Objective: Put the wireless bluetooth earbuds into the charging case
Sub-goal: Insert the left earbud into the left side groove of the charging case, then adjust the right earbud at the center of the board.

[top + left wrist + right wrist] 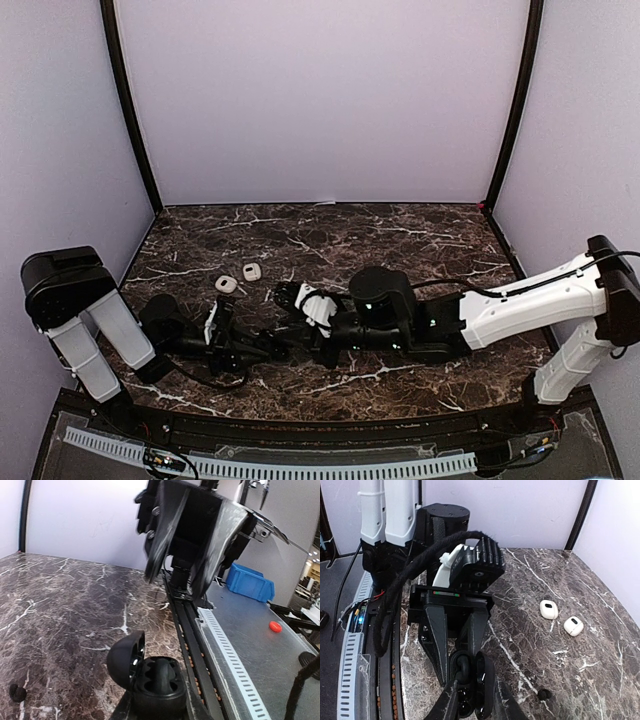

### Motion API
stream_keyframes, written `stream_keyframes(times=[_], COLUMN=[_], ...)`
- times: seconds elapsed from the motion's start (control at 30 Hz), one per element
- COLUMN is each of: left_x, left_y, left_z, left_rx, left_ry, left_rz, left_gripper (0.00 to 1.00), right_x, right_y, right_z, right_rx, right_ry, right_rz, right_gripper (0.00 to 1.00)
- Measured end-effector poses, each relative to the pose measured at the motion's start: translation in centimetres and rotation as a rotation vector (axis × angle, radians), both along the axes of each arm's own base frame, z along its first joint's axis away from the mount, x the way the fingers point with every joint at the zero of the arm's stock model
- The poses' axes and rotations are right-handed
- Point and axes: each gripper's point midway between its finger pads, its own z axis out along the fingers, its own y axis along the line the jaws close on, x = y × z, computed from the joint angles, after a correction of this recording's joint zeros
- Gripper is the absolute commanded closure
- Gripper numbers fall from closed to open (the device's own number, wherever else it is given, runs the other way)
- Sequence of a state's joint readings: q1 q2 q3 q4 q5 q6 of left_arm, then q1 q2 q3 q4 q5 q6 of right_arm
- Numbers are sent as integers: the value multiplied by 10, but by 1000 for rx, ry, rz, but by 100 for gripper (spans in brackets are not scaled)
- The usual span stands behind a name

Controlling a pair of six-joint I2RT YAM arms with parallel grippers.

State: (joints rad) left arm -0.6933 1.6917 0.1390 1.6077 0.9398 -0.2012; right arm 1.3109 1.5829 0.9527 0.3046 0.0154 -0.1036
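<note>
The open black charging case [150, 690] is clamped in the closed left fingers [437, 635], with 1 black earbud [161, 672] apparently seated inside. The right fingers [160, 545] are parted, empty and held just above the case. A 2nd black earbud [544, 695] lies on the tabletop [530, 645] just beyond the case, toward the back wall; its long axis and any writing cannot be made out.

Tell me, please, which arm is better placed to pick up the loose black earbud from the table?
Right, probably. The left gripper is shut on the open black charging case, steadying it; the right gripper faces it with jaws open and apparently empty, and the black earbud lies nearby.
</note>
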Motion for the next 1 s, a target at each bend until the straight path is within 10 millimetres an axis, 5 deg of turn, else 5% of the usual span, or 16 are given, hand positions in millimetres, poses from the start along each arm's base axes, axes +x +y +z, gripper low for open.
stream_keyframes(times=[0.2, 0.47, 0.7, 1.0], left_x=[29, 64, 97, 118], left_y=[10, 36, 64, 87], left_z=[10, 23, 30, 31], left_rx=[-21, -56, -70, -47], left_ry=[10, -8, -4, 14], left_rz=[168, 417, 644, 827], left_gripper=[87, 85, 85, 85], right_x=[34, 92, 108, 131], right_y=[-24, -55, -33, -2], right_z=[10, -47, -105, -113], right_rx=[38, -52, -203, -218], right_ry=[36, 186, 287, 329], right_rz=[-127, -334, -392, -464], right_gripper=[76, 77, 77, 49])
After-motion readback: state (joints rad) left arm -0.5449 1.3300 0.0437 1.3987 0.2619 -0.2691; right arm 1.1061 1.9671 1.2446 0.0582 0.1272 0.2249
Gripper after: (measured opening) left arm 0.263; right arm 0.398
